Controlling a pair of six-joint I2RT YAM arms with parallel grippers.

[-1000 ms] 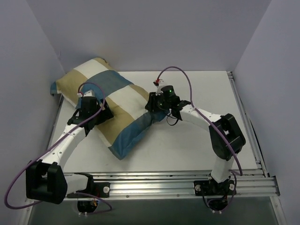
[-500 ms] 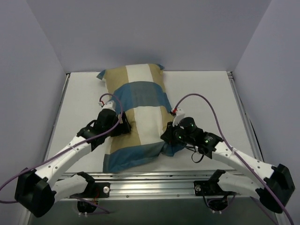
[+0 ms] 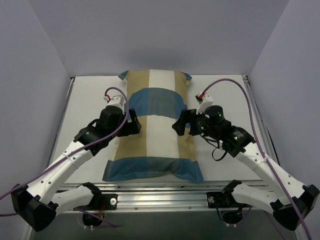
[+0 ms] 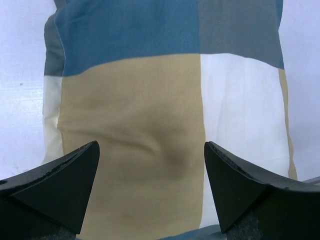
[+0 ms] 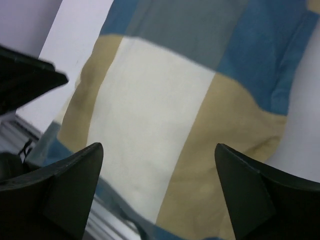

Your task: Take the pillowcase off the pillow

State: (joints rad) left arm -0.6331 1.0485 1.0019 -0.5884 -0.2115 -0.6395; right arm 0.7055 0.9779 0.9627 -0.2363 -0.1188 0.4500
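Pillowcase [image 3: 152,127] in blue, tan and white blocks lies plump and lengthwise down the middle of the surface [image 3: 225,95], its near end just beside the front rail [image 3: 165,192]. Left pincer [image 4: 150,150] stands at its left edge and right pincer [image 5: 159,147] at its right edge. Each has its fingers spread wide apart over the cloth, and neither is clamped on it.
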